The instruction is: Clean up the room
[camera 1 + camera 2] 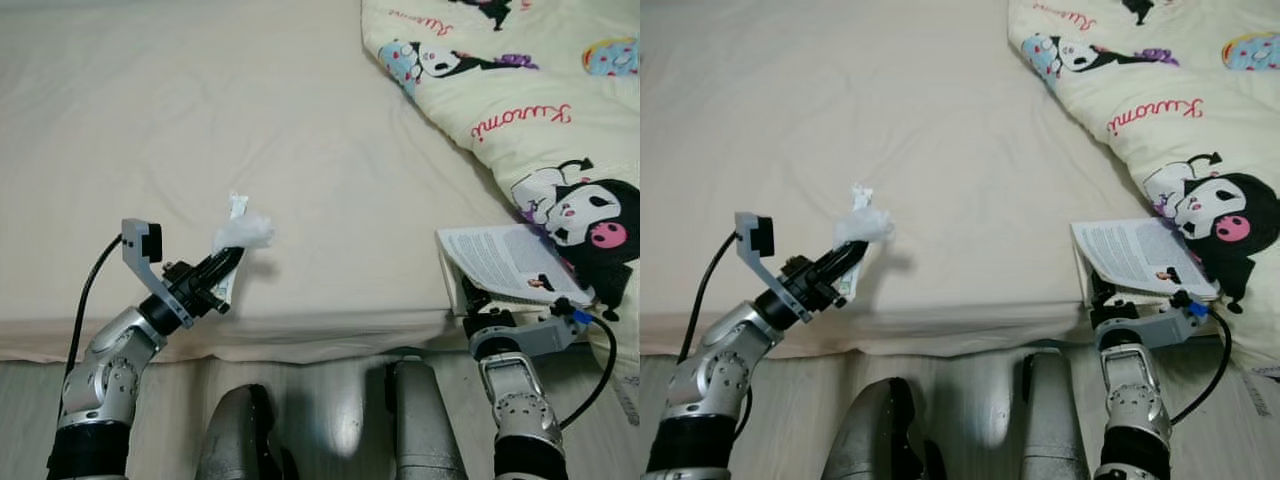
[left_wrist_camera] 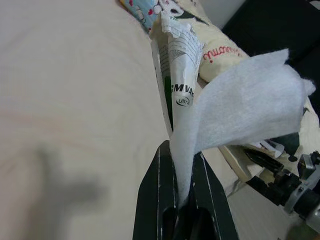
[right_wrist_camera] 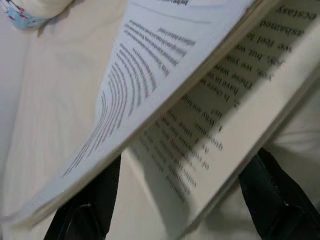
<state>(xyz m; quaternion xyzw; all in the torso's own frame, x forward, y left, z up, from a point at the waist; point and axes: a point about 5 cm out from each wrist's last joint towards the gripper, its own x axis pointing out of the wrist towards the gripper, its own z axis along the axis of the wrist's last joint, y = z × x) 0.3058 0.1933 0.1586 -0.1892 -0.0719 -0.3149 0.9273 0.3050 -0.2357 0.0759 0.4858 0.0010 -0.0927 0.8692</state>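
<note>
Left pincer pinches tissue above bed edge.

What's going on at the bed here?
The robot stands at the edge of the bed. Its left gripper is shut on a white tissue together with a printed wrapper, held above the sheet. The right gripper straddles an open book beside the cartoon-print blanket, fingers spread either side.
</note>
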